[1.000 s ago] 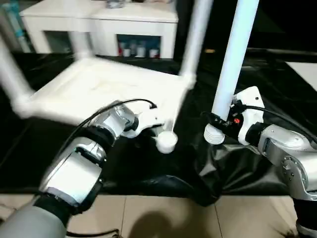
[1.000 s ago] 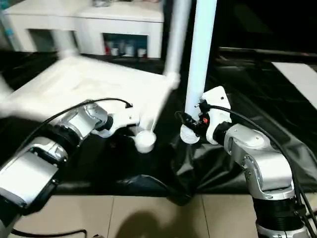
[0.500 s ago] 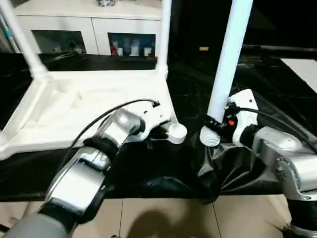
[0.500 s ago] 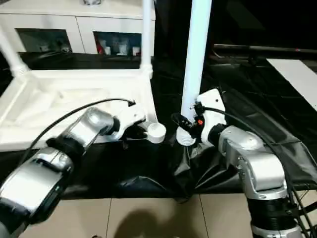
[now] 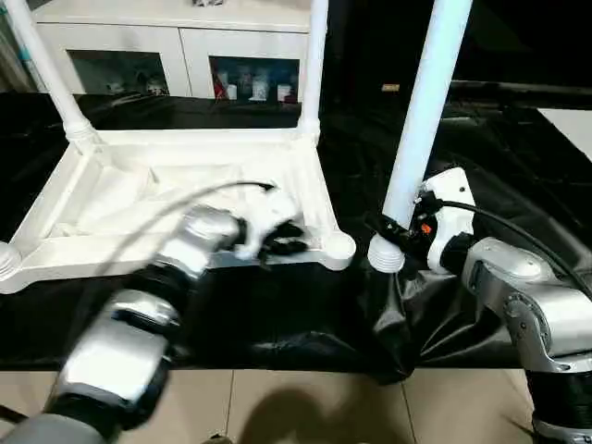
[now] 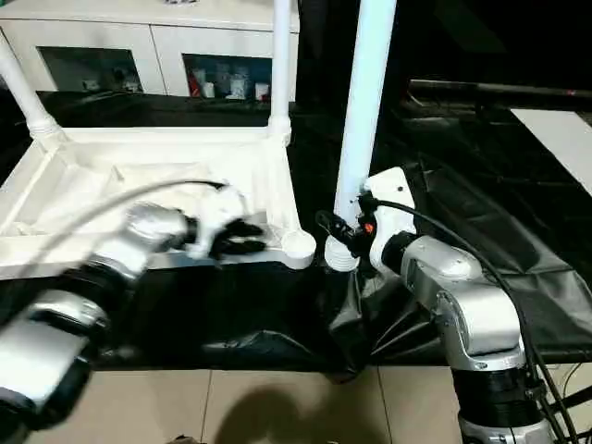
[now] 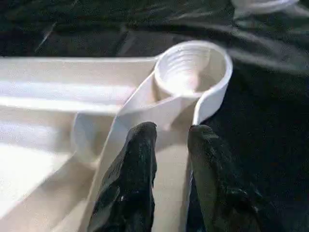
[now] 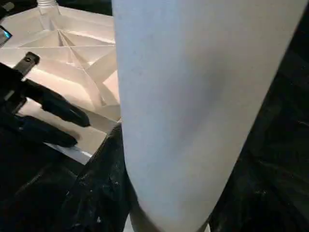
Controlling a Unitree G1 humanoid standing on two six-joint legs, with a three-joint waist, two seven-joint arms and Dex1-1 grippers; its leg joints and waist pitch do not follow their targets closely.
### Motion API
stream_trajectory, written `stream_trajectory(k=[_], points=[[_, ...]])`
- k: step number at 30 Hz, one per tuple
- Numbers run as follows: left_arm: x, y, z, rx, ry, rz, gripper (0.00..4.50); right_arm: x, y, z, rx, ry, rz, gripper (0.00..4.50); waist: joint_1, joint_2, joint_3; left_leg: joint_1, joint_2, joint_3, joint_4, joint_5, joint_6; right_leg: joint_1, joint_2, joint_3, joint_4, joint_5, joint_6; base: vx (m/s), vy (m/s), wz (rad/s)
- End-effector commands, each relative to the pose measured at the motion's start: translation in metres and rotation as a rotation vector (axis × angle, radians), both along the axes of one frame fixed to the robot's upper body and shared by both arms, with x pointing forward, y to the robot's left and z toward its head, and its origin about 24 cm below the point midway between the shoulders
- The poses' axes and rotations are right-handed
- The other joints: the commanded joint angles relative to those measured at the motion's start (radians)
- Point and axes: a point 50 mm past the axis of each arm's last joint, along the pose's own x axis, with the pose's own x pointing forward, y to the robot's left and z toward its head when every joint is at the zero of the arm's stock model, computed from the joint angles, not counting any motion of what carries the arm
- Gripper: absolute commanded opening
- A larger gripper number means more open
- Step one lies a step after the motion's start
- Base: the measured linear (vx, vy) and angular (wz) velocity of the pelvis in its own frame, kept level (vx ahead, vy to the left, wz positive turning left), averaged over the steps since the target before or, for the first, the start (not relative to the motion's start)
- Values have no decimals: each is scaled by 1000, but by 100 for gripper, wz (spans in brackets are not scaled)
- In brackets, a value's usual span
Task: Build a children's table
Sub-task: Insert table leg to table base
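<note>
Although the free leg (image 5: pixel 421 120) already stood upright in the right gripper (image 5: pixel 400 229), its ribbed lower end hung just beside the empty corner socket (image 5: pixel 339 245), at about three o'clock from it in the left eye view. That gap looked like the one thing the next move had to close: a short shift toward nine o'clock, then straight down, with the leg's long axis kept vertical. The tabletop (image 5: pixel 176 199) lay underside up on the black sheet (image 5: pixel 277 314), two legs (image 5: pixel 313 65) rising from its far corners. The left gripper (image 5: pixel 282 239) sat at the near right rim, beside that socket, so the left arm was nearer the socket while the right carried the part.

In the right eye view the leg's end (image 6: pixel 339 257) hung nearly touching the socket's edge (image 6: pixel 299 244).

In the left wrist view the two black fingers (image 7: pixel 128 179) straddled the rim just behind the threaded socket (image 7: pixel 190 70); whether they pinched it I could not tell.

In the right wrist view the leg's shaft (image 8: pixel 193 111) loomed close, clamped in that gripper, with the ribbed underside (image 8: pixel 72 53) beyond. The white cabinet (image 5: pixel 185 46) stood well behind, leaving room.
</note>
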Motion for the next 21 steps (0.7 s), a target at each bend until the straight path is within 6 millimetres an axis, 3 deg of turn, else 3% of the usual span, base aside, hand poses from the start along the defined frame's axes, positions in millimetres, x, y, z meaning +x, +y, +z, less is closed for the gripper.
stream_trajectory(k=[1,9,15,16,21], points=[[2,-1,5,-5,-11,-20,136,4,-2,9,3,-40,-6,184,4,2,-69,18,27,-6,-66,-211,-8,53,-56,38,-69,-120,-227,0,0,0],[-3,-5,-1,-38,58,-75,136,8,-4,11,-10,-50,5,184,4,12,-69,18,25,-4,-64,-202,-9,55,-56,39,-66,-81,-245,0,0,0],[-4,-7,-7,-2,66,-88,136,5,-5,10,-13,-50,-2,184,3,13,-69,19,25,-4,-63,-207,-6,57,-55,38,-67,-71,-252,0,0,0],[-5,-8,-8,10,65,-86,136,4,-6,9,-14,-49,-2,184,3,18,-69,19,26,-5,-63,-210,-7,57,-55,38,-67,-76,-253,0,0,0],[-3,-7,-9,25,64,-67,136,1,-7,9,-17,-46,-6,184,2,18,-70,18,24,-5,-62,-207,-5,60,-54,38,-68,-82,-249,0,0,0]])
